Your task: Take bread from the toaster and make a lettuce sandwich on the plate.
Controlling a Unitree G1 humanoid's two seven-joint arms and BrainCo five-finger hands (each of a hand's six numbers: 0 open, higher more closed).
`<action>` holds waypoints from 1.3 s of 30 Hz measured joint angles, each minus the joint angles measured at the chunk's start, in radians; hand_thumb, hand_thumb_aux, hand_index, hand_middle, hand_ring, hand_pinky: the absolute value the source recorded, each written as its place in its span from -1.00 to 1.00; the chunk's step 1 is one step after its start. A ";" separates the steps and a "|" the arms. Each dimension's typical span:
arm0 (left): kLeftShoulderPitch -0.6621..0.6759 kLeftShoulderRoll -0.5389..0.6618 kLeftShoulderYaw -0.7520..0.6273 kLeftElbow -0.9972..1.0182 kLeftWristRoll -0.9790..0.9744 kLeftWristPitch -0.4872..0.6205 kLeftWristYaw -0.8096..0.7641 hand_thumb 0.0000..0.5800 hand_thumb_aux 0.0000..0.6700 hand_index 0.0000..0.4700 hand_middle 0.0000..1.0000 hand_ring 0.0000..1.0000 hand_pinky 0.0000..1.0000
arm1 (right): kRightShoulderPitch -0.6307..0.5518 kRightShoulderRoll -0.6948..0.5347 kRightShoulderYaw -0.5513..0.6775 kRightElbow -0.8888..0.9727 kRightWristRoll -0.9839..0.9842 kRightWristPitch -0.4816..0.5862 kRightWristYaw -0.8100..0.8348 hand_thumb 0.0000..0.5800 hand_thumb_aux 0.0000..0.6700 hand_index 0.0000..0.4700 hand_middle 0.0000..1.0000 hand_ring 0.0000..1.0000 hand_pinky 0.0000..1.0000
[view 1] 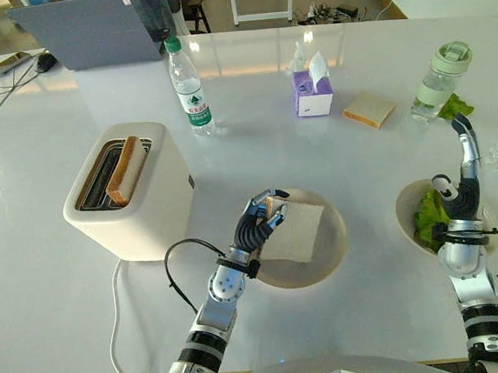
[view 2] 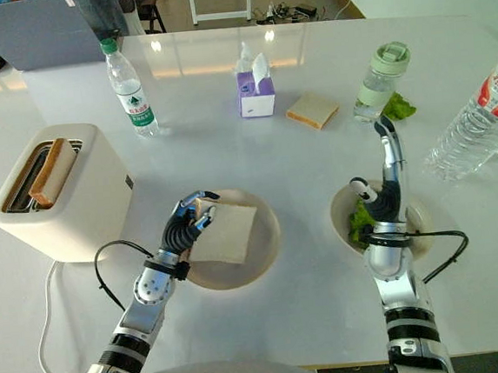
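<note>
My left hand (view 1: pixel 254 228) is clamped on the edge of the pale square bread slice (view 1: pixel 301 232), soft and crushable I judge, lying on the round beige plate (view 1: pixel 335 250), while my right hand (view 2: pixel 388 196) hangs uncurled over limp green lettuce (view 2: pixel 357 222).

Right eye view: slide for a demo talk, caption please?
Left hand grips a bread slice on the plate, right hand hovers over the lettuce bowl, a second slice stands in the toaster.

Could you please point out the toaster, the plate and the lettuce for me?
Toaster (view 1: pixel 146 208), left eye view, on its front wall.
Plate (view 1: pixel 335 240), left eye view, on its bare right rim.
Lettuce (view 1: pixel 427 221), left eye view, on the middle of the leaves.
</note>
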 measured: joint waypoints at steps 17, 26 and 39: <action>0.109 0.181 0.072 -0.138 0.549 0.043 0.352 -1.00 -1.00 -1.00 -1.00 -1.00 -1.00 | 0.150 -0.259 0.060 0.108 -0.349 0.330 -0.170 -1.00 -1.00 -1.00 -1.00 -1.00 -1.00; 0.102 0.201 0.076 -0.209 0.633 0.050 0.451 -1.00 -1.00 -1.00 -1.00 -1.00 -1.00 | 0.190 -0.308 0.175 0.178 -0.331 0.441 -0.011 0.76 0.31 0.31 -1.00 -1.00 -1.00; 0.125 0.220 0.086 -0.210 0.621 0.048 0.461 -1.00 -1.00 -1.00 -1.00 -1.00 -1.00 | 0.220 -0.335 0.195 0.019 -0.341 0.496 -0.102 1.00 1.00 1.00 -1.00 -1.00 -1.00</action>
